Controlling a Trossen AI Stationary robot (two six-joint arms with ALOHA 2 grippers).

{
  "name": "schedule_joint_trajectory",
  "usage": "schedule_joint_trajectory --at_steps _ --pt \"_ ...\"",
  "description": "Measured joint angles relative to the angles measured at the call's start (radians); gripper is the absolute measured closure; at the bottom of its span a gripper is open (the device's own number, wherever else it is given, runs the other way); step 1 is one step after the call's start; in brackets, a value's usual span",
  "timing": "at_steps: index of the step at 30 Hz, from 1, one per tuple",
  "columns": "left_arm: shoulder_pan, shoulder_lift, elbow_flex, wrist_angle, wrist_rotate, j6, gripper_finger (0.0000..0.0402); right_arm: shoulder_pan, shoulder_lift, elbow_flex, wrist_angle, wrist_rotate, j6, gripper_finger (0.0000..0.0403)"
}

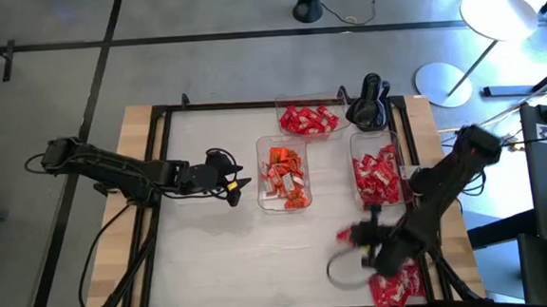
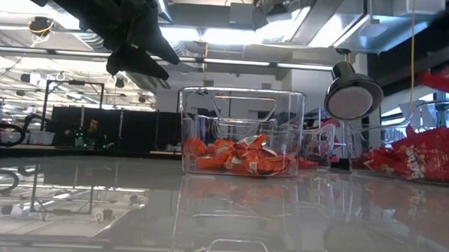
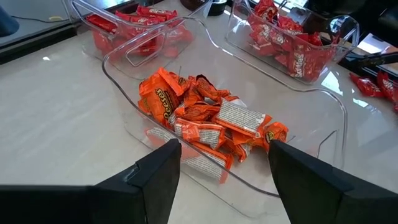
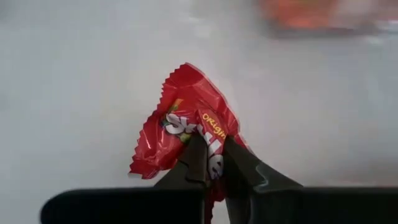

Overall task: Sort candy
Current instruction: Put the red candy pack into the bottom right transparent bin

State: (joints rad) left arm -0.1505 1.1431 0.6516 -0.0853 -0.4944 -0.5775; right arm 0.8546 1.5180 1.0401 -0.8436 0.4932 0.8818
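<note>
While the left gripper [image 3: 224, 163] is partly open, the right gripper [image 4: 214, 163] pinches a red Skittles packet [image 4: 186, 121], seemingly near table's five o'clock.

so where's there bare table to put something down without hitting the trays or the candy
The broad white stretch of table in front of the orange candy tray and the left tool is bare, as is the back left corner. The right side is crowded: two red candy trays, a loose pile, and the right tool gripping a red packet.
</note>
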Motion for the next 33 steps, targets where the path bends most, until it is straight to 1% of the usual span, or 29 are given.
schedule_joint_trajectory --at_steps 4,6,8,10,14,17,19,21,25,28,30,33 --pt "0.000 0.000 0.000 0.000 0.000 0.000 0.0169 -0.084 -0.161 0.001 -0.318 0.085 0.103 0.0384" --pt "0.000 0.000 0.000 -0.001 0.000 0.000 0.0169 -0.121 -0.244 0.001 -0.449 0.148 0.173 0.0384" --pt "0.000 0.000 0.000 0.000 0.000 -0.002 0.0169 -0.161 -0.320 -0.001 -0.561 0.179 0.244 0.0383" --pt "0.000 0.000 0.000 0.000 0.000 0.000 0.0169 -0.201 -0.383 -0.019 -0.615 0.195 0.295 0.0381" --pt "0.000 0.000 0.000 -0.001 0.000 0.000 0.0169 -0.256 -0.470 -0.082 -0.613 0.180 0.319 0.0380" --pt "0.000 0.000 0.000 -0.002 0.000 -0.003 0.0169 -0.268 -0.492 -0.122 -0.605 0.186 0.318 0.0377" --pt "0.000 0.000 0.000 -0.002 0.000 -0.012 0.0169 -0.269 -0.495 -0.137 -0.616 0.174 0.317 0.0364" --pt "0.000 0.000 0.000 -0.002 0.000 -0.021 0.0169 -0.268 -0.494 -0.142 -0.634 0.140 0.316 0.0338" --pt "0.000 0.000 0.000 -0.001 0.000 -0.025 0.0169 -0.266 -0.494 -0.141 -0.644 0.024 0.317 0.0262" --pt "0.001 0.000 0.000 0.001 0.000 -0.023 0.0169 -0.266 -0.495 -0.128 -0.648 -0.109 0.319 0.0210" --pt "0.001 0.000 0.000 0.001 0.000 -0.022 0.0169 -0.262 -0.494 -0.118 -0.611 -0.199 0.322 0.0185" --pt "0.001 0.000 0.000 0.002 0.000 -0.022 0.0169 -0.217 -0.492 -0.114 -0.466 -0.282 0.322 0.0164"
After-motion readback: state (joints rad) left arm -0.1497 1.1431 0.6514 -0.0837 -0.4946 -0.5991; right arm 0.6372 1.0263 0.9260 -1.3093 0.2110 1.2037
